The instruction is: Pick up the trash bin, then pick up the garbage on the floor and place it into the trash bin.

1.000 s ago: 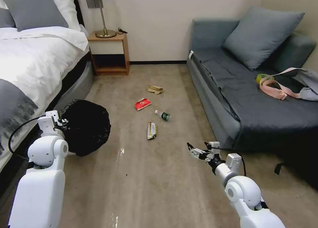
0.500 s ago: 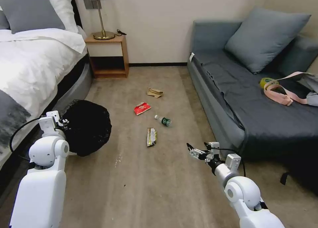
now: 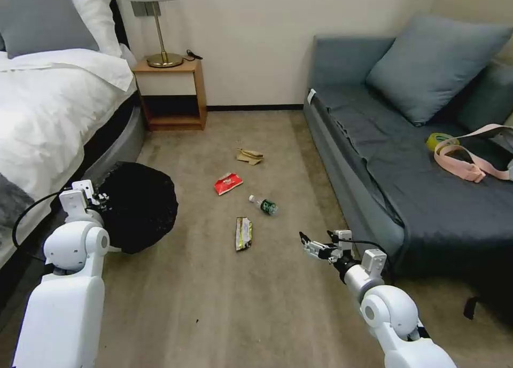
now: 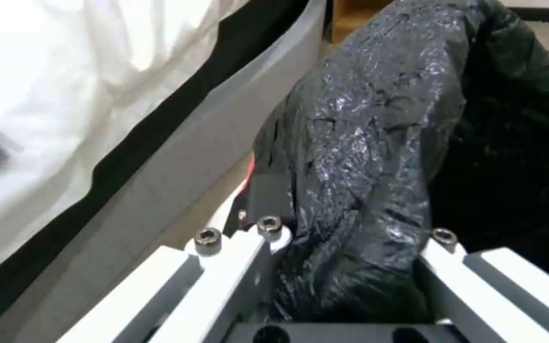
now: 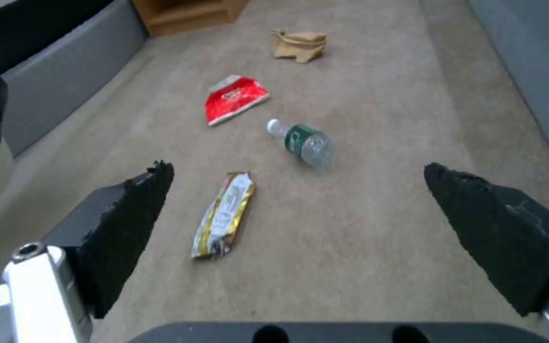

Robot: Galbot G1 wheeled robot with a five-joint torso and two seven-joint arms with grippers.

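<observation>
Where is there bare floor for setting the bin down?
Bare carpet lies between the trash bin and the gold wrapper, and nearer than the right gripper. The bottle, red packet and paper bag crowd mid-floor.

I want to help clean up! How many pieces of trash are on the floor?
4, none visibly hidden: tan paper bag nearest the nightstand, then red packet, green-label bottle toward the sofa, gold wrapper closest to the robot.
</observation>
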